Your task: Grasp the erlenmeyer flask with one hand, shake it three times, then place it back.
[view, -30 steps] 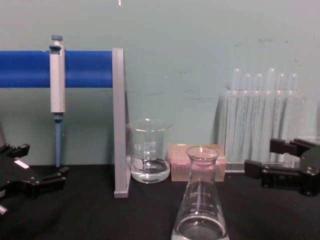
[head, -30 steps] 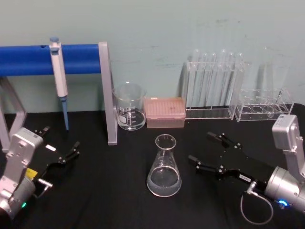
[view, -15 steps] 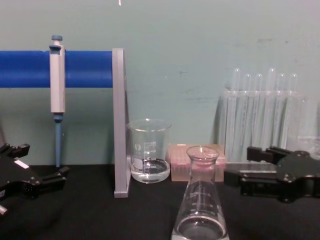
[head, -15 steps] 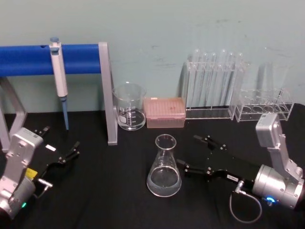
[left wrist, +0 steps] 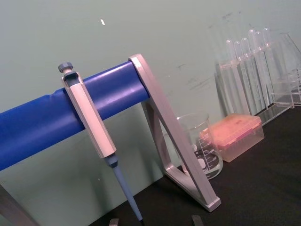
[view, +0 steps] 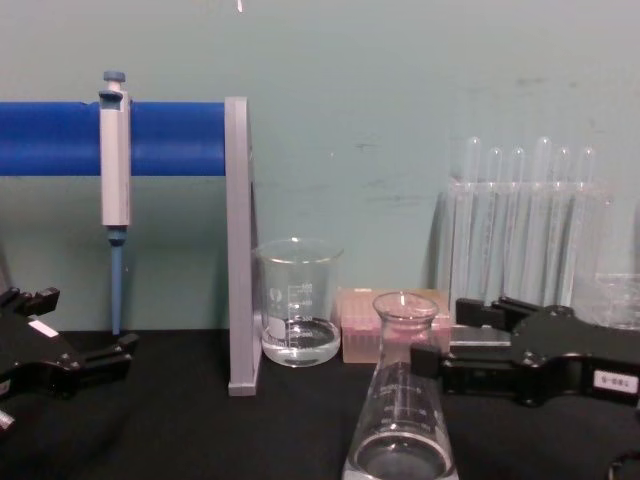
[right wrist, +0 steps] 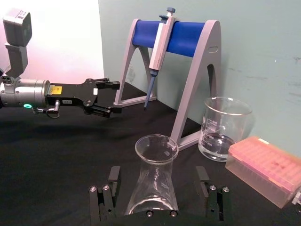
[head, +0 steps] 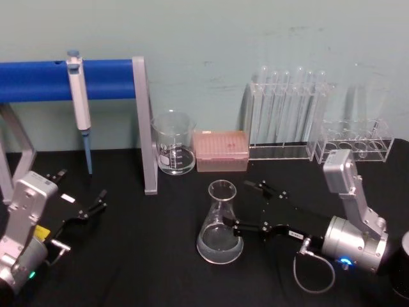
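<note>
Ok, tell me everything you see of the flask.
The flask is clear glass, cone-shaped, with a narrow neck, flared rim, wide round base and white marks on its side. A little clear liquid lies at the bottom. It stands upright on the black table. The right pincer is open with its fingertips just short of it, not yet gripping.

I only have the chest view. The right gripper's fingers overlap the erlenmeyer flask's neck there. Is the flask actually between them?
Observer: Not yet. The right wrist view shows the erlenmeyer flask lined up just ahead of the right gripper's open fingers, with the neck clear of both.
Operator: Is the far finger near the tip box?
Observer: No. In the head view, bare table separates it from the pink tip box.
Operator: Left arm?
Observer: The left gripper is parked open at the table's left, far from the flask.
</note>
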